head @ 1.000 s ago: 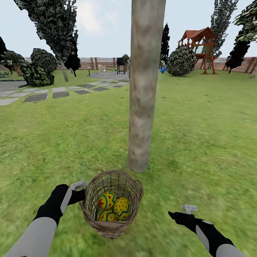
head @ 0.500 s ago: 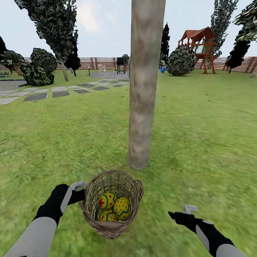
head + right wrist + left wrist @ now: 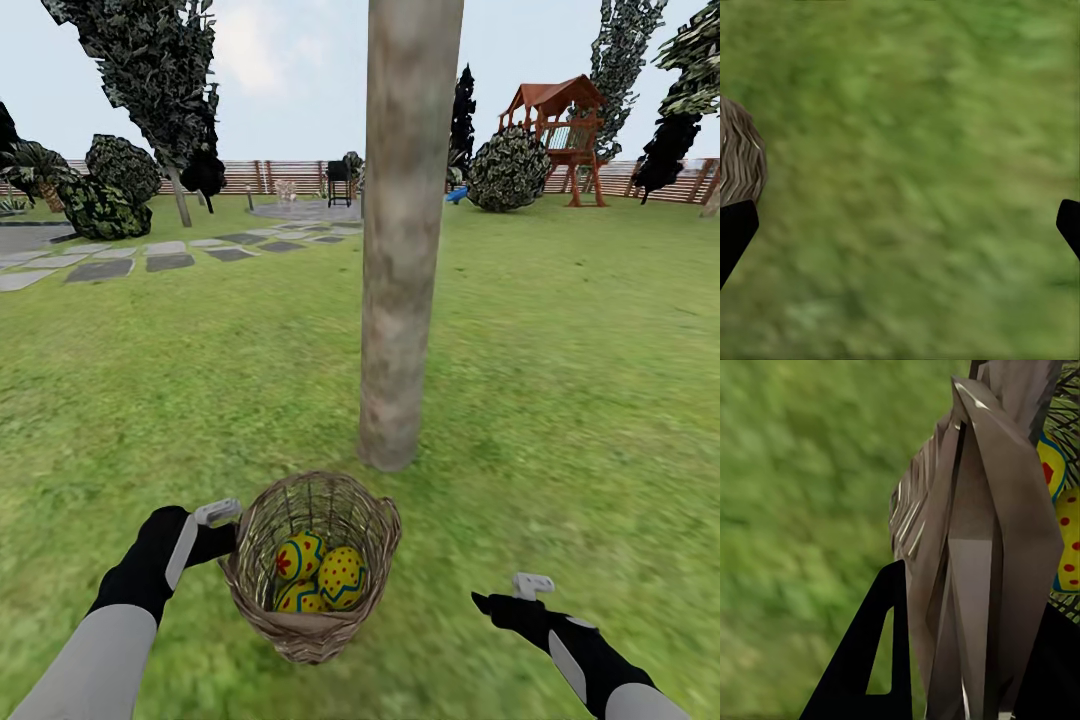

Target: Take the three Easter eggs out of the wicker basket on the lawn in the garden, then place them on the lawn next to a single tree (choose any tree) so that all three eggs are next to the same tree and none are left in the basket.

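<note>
Green lawn (image 3: 560,400) fills most of the head view, with a grey stepping-stone path (image 3: 150,258) at upper left, a brown slatted fence (image 3: 290,176) along the far edge and a wooden playset (image 3: 556,130) at upper right. Thick bare tree (image 3: 405,230) trunk rises at frame centre, its foot on the grass.

Wicker basket (image 3: 312,565) sits at lower centre, just in front of the trunk's base, tipped slightly. Three Easter eggs (image 3: 322,576) lie together inside it, yellow with red dots and blue zigzags.

Left gripper (image 3: 222,532) at lower left meets the basket's rim. Left wrist view: dark fingers (image 3: 874,660) on either side of the woven wall, clamped on the rim; eggs visible through the weave at the frame's right edge.

Right gripper (image 3: 497,596) at lower right, apart from the basket, over bare grass. Right wrist view: fingers (image 3: 733,229) at the two side edges of the frame, spread wide, nothing between them; basket edge at the frame's left.
</note>
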### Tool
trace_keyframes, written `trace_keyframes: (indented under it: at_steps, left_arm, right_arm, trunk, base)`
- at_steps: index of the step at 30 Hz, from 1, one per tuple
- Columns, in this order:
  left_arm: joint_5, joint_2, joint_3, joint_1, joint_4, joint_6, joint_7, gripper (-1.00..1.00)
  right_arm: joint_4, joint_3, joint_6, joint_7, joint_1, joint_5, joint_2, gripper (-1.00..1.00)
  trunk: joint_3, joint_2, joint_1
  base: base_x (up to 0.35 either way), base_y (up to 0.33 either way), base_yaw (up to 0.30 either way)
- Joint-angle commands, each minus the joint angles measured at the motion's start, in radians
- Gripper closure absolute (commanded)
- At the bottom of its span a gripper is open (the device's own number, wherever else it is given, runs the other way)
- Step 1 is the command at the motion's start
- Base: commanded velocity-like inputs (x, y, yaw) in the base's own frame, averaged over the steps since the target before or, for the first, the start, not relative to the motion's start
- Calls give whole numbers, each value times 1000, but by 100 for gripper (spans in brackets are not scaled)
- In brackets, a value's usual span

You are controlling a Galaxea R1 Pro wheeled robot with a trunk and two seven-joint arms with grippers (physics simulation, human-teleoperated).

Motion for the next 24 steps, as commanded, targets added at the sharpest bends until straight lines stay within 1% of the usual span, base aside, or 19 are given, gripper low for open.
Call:
trace_keyframes:
  at_steps: [1,11,12,16,24]
  left_arm:
    - [7,-1,3,0,74,-77,-1,100]
    - [5,-1,2,0,74,-79,-1,100]
    - [5,-1,2,0,74,-79,-1,-100]
    - [6,4,3,0,73,-78,-2,-100]
    - [8,1,5,0,73,-77,-4,-100]
  right_arm:
    - [-2,-7,9,6,0,-6,0,-100]
    - [-4,-7,9,6,-1,-5,0,-100]
    - [-4,-7,9,6,-1,-5,0,-100]
    - [-4,-7,9,6,-1,-6,0,-100]
    - [-4,-7,9,7,-1,-6,0,-100]
  trunk:
    - [-1,0,0]
    - [-1,0,0]
    - [-1,0,0]
    - [-1,0,0]
    - [-1,0,0]
  base:
    - [0,0,0]
    - [0,0,0]
    - [0,0,0]
    - [0,0,0]
    - [0,0,0]
